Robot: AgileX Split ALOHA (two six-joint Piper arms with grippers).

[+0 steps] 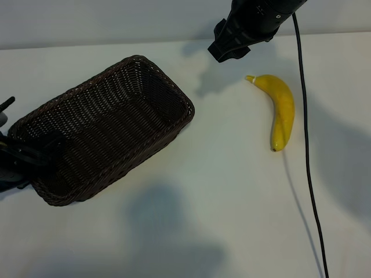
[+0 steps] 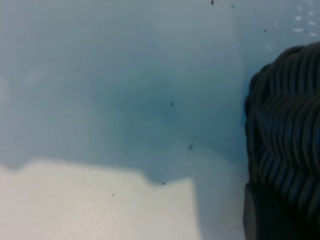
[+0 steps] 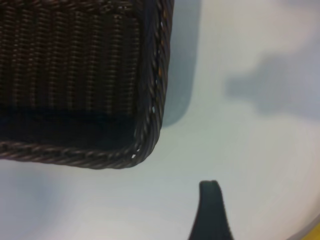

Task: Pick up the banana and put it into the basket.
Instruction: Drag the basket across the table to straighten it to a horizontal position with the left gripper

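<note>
The yellow banana point(image 1: 281, 110) lies on the white table at the right, its stem tip pointing to the far side. A corner of it shows in the right wrist view point(image 3: 312, 234). The dark brown wicker basket point(image 1: 165, 95) sits slanted at the left and is empty. My left gripper point(image 1: 36, 152) is at the basket's left end, shut over its rim; the left wrist view shows the weave point(image 2: 285, 125) against one finger point(image 2: 260, 215). My right gripper point(image 1: 229, 46) hovers open above the table, to the far left of the banana's stem and holding nothing. One finger point(image 3: 211, 210) shows beside the basket's corner point(image 3: 145, 135).
A black cable point(image 1: 307, 145) hangs from the right arm and runs down the table just right of the banana. Bare white table lies between basket and banana and along the near side.
</note>
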